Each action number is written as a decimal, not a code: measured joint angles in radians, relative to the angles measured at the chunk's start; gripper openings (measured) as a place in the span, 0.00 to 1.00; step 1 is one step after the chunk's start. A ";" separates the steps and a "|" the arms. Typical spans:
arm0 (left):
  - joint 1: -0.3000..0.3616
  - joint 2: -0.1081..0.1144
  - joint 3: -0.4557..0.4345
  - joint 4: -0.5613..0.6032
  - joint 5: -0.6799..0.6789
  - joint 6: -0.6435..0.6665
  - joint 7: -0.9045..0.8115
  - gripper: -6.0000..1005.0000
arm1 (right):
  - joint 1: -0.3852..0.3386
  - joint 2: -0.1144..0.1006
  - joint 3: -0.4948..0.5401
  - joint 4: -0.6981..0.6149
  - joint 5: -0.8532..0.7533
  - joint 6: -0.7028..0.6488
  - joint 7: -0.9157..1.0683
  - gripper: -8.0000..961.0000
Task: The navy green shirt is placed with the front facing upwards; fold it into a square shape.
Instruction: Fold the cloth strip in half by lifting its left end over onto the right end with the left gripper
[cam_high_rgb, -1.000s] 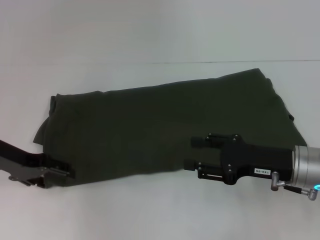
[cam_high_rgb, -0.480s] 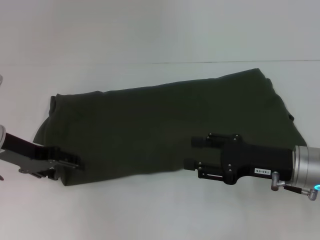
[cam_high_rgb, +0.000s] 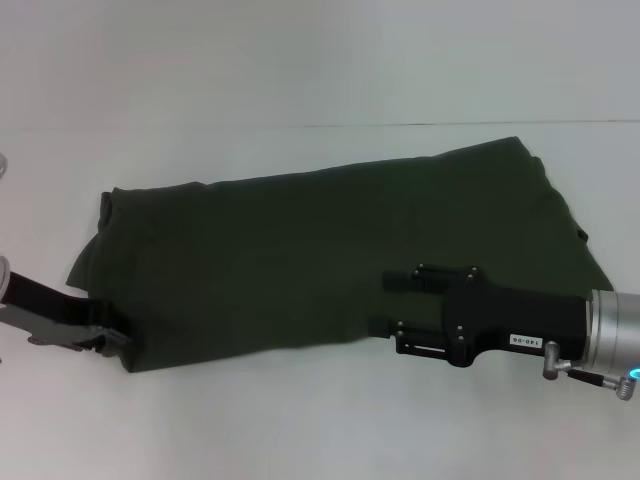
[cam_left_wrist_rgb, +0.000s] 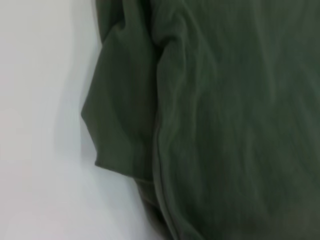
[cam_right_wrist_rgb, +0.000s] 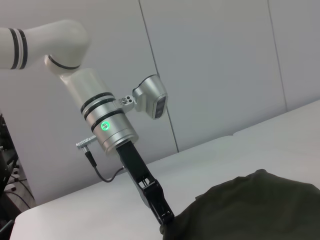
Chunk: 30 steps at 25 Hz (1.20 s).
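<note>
The navy green shirt (cam_high_rgb: 320, 250) lies on the white table (cam_high_rgb: 300, 60) as a long dark band running left to right, plain cloth up and no print showing. My left gripper (cam_high_rgb: 115, 340) sits low at the shirt's near left corner, touching its edge. The right wrist view shows that same left gripper (cam_right_wrist_rgb: 164, 218) with its tip against the shirt (cam_right_wrist_rgb: 250, 210). The left wrist view shows creased folds of the shirt (cam_left_wrist_rgb: 225, 125) close up, with white table at the left. My right gripper (cam_high_rgb: 395, 305) hovers open over the shirt's near edge, right of the middle, its fingers spread wide above the cloth.
White table surface surrounds the shirt on all sides. A thin seam (cam_high_rgb: 450, 124) runs across the table behind the shirt. A grey panelled wall (cam_right_wrist_rgb: 225, 60) stands beyond the table in the right wrist view.
My left gripper pushed right into the shirt's near left corner, then drew back a little to the left. That corner now sits farther right. The right arm has barely moved.
</note>
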<state>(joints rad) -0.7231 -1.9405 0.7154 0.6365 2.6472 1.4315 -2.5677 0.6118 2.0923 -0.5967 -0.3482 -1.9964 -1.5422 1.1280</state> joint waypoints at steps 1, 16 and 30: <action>0.000 0.000 0.006 0.000 0.001 -0.003 0.006 0.62 | -0.001 0.000 0.000 0.000 0.002 -0.001 0.000 0.71; 0.002 0.000 0.022 0.039 -0.021 0.028 0.061 0.09 | 0.001 -0.002 0.000 -0.004 0.006 0.006 -0.001 0.71; 0.050 -0.026 -0.001 0.238 -0.115 0.183 0.115 0.04 | -0.009 0.002 0.002 0.017 0.105 0.089 0.006 0.47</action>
<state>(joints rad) -0.6732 -1.9661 0.7143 0.8748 2.5318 1.6147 -2.4524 0.6029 2.0947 -0.5951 -0.3312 -1.8916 -1.4533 1.1339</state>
